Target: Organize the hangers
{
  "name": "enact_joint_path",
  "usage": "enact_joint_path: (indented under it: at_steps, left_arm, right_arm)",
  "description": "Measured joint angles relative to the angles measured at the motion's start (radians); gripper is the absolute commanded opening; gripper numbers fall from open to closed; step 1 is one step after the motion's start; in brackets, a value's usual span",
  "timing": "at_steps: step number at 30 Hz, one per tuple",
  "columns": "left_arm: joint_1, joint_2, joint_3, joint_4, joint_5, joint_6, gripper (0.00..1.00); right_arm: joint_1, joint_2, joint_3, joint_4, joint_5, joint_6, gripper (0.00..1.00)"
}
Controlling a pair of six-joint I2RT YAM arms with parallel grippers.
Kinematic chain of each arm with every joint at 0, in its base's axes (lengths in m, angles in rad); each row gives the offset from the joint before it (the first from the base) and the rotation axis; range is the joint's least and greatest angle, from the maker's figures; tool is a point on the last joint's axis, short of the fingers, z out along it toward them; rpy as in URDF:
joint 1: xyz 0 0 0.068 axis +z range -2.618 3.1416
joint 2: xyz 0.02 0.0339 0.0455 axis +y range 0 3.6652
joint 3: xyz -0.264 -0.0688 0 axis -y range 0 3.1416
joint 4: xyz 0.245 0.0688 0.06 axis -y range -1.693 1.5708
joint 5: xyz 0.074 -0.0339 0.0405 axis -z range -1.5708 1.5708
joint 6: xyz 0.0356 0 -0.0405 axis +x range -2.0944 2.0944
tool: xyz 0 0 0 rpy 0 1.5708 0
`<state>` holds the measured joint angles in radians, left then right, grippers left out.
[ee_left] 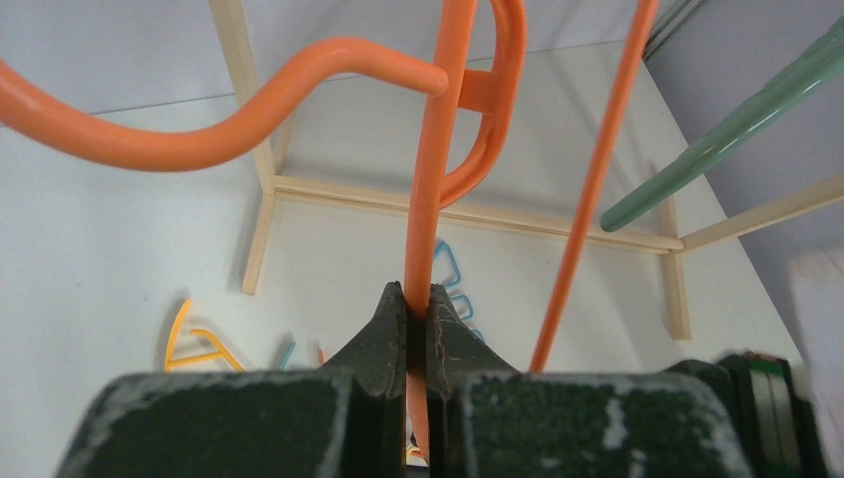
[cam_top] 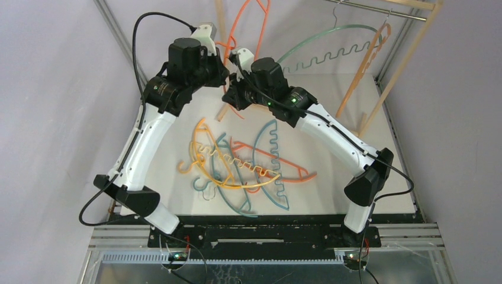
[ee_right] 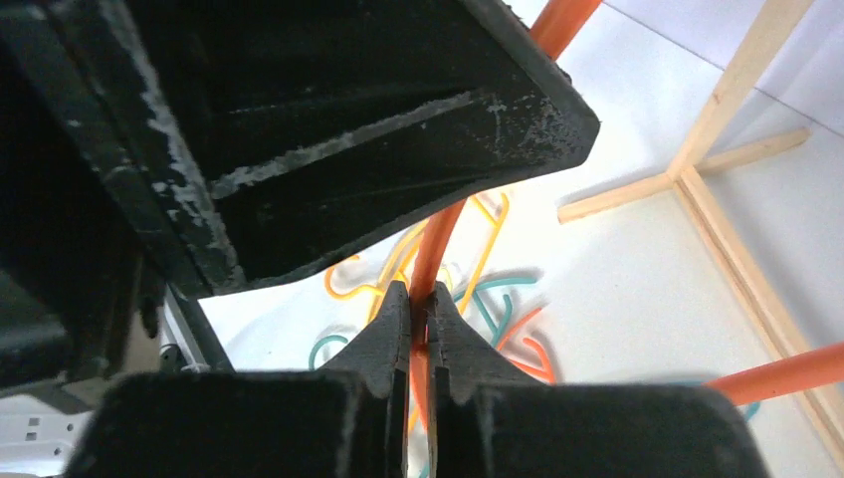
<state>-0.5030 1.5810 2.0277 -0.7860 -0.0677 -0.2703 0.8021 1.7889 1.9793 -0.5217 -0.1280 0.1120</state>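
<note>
Since our left hand and right hand both clench the thin orange plastic hanger near the pale wooden rack, we risk snapping it with opposed pulls.

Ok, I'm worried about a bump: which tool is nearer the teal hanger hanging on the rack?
Right. The right tool, shut on the orange hanger, sits left of the teal hanger; the left tool, gripping that same orange hanger, is farther left.
</note>
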Motion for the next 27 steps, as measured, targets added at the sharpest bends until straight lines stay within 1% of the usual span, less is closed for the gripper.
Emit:
enact_joint_path:
  at_steps: [2,3,5,6,8,9,10,12,13,14,15,19,22,27]
  left_arm:
    - [0.000,-0.009,-0.006,-0.002,-0.004,0.005,0.07]
    - [0.000,-0.013,-0.013,-0.001,-0.008,0.009,0.11]
    - [0.002,-0.029,-0.037,0.003,-0.013,0.017,0.28]
    - [0.002,-0.043,-0.058,0.015,-0.016,0.016,0.30]
    - [0.003,-0.083,-0.110,0.028,-0.012,0.015,0.33]
    - [0.003,-0.113,-0.140,0.032,-0.008,0.015,0.38]
    - [0.004,-0.146,-0.170,0.037,-0.005,0.015,0.44]
    - [0.019,-0.210,-0.226,0.054,0.004,0.011,0.60]
    - [0.027,-0.239,-0.252,0.065,0.010,0.008,0.70]
    - [0.042,-0.274,-0.284,0.076,0.015,0.003,0.84]
    - [0.054,-0.301,-0.309,0.085,0.018,0.005,0.88]
    - [0.079,-0.391,-0.396,0.129,0.025,0.000,0.94]
    - [0.079,-0.428,-0.425,0.146,0.027,0.000,0.94]
    - [0.080,-0.457,-0.451,0.166,0.027,0.001,0.94]
  right_arm:
    - [-0.008,0.000,-0.013,0.018,-0.023,0.026,0.00]
    - [-0.010,0.000,-0.020,0.031,-0.032,0.034,0.00]
    - [-0.014,-0.001,-0.037,0.048,-0.055,0.045,0.00]
    - [-0.015,-0.001,-0.045,0.056,-0.066,0.048,0.00]
    - [-0.017,-0.001,-0.058,0.061,-0.074,0.049,0.00]
    - [-0.020,-0.001,-0.063,0.062,-0.076,0.053,0.00]
    - [-0.025,0.000,-0.072,0.062,-0.079,0.055,0.00]
    - [-0.034,0.000,-0.087,0.066,-0.085,0.063,0.00]
    - [-0.037,-0.001,-0.096,0.072,-0.088,0.067,0.00]
    - [-0.038,0.000,-0.107,0.077,-0.090,0.073,0.00]
    - [-0.041,-0.001,-0.116,0.079,-0.092,0.077,0.00]
    - [-0.049,0.000,-0.134,0.088,-0.097,0.097,0.00]
    - [-0.065,-0.001,-0.135,0.131,-0.102,0.136,0.00]
    - [-0.110,0.000,-0.135,0.258,-0.097,0.253,0.00]
